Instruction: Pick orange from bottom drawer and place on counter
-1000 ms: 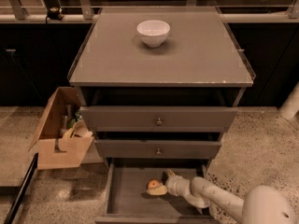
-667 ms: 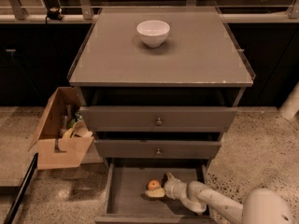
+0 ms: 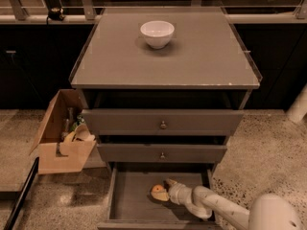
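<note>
Matt grey-brown counter [image 3: 206, 61], glossy white bowl [image 3: 157, 32], smooth pale plastic jaws beside the orange [image 3: 158, 193] in matt wooden bottom drawer [image 3: 130, 201]

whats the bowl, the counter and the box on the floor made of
bowl: likely glazed ceramic, smooth white. counter: matte grey-brown board, maybe laminate, with a clear plastic-looking edge strip. box: brown cardboard, folded flaps. The gripper sits by the orange in the bottom drawer.

White arm [image 3: 221, 209] entering from the lower right (kinked near the wrist), extended leftward and held low; the tool [image 3: 166, 190] at its tip, lower centre.
</note>
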### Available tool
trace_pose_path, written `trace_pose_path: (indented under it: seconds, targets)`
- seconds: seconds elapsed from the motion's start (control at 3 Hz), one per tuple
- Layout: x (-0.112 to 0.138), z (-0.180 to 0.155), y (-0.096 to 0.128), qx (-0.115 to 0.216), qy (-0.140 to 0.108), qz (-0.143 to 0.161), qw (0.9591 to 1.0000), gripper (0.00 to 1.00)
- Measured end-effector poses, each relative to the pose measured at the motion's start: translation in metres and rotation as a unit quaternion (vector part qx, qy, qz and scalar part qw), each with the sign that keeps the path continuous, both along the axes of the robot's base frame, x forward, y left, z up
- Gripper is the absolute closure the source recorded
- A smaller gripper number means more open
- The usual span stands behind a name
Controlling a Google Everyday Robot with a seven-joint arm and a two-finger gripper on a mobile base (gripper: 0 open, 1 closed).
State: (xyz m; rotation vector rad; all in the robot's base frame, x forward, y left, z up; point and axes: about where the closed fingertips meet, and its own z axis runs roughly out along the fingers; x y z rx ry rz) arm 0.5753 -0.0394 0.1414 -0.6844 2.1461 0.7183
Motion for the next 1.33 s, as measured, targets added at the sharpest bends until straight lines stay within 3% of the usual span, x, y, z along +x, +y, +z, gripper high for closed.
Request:
trace_pose_path:
  seconds: [1.0,1.33]
  targets:
    - [-0.0003,0.0007,0.0010,0.001,-0.001,0.001,1.0000,1.00]
    - [-0.0019,0.0056,0.0020,0.006,-0.004,0.005,1.0000,1.00]
